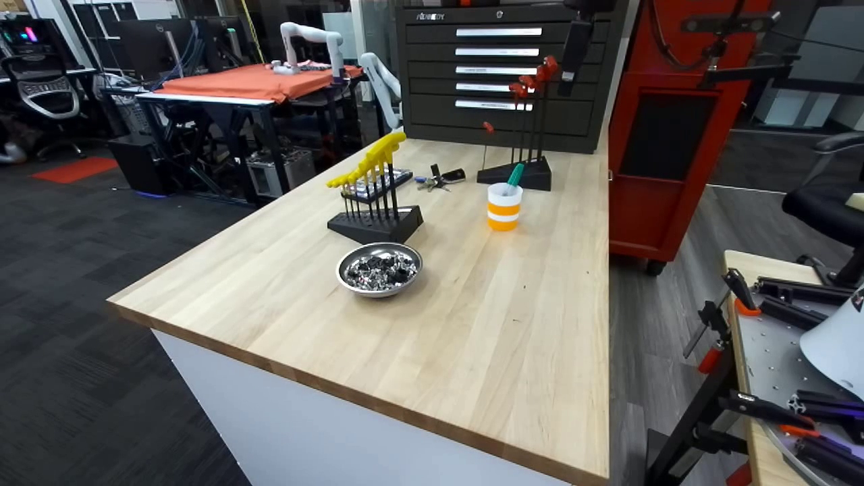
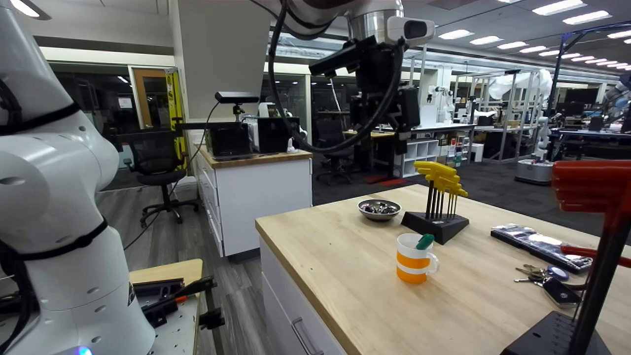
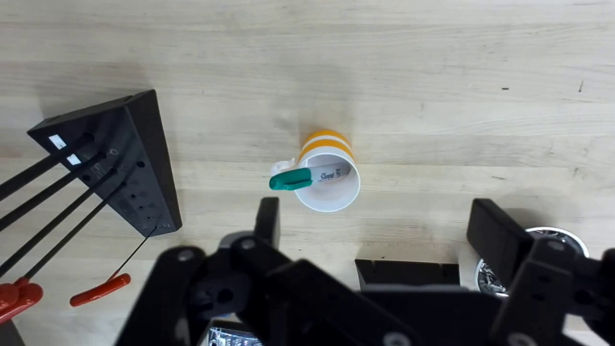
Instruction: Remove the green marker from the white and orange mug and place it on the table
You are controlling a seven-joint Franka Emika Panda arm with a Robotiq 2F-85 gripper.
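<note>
Leaning in mug — marker, lettering perhaps "Sharpie"

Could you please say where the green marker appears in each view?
In an exterior view: green marker, right of centre, upper half.
In an exterior view: green marker, right of centre, lower half.
Wrist view: green marker, at centre.
Shared landmark: the white and orange mug holding it.

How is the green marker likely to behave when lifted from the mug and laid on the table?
The green marker is probably stiff and light, being a slim capped pen. It sits tilted in the mug, so a sideways pull might tip the mug too. Its rounded body could roll on the table.
</note>
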